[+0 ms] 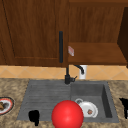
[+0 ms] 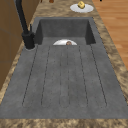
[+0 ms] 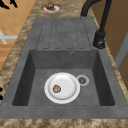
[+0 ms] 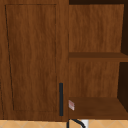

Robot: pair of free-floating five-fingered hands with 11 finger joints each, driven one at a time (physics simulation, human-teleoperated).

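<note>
My left hand [image 1: 34,117] hovers at the sink's front left corner, just short of the draining board [image 1: 47,96], fingers relaxed and holding nothing. It appears far off in the right side view [image 3: 7,3]. My right hand [image 1: 124,106] hangs over the counter right of the basin, also holding nothing. A red ball [image 1: 67,115] shows between them in the front view, nearer the camera. A white plate [image 1: 88,108] [image 3: 62,87] lies in the basin beside the drain, with a small brown bit of food [image 3: 56,88] on it.
A black faucet [image 1: 67,75] stands behind the sink, with a white outlet plate on the wall. A red-rimmed plate of brown food [image 1: 5,105] is on the left counter. A plate with a yellow item [image 2: 81,7] is on the right. Above, the cabinet's left door is shut beside an open shelf [image 1: 97,53].
</note>
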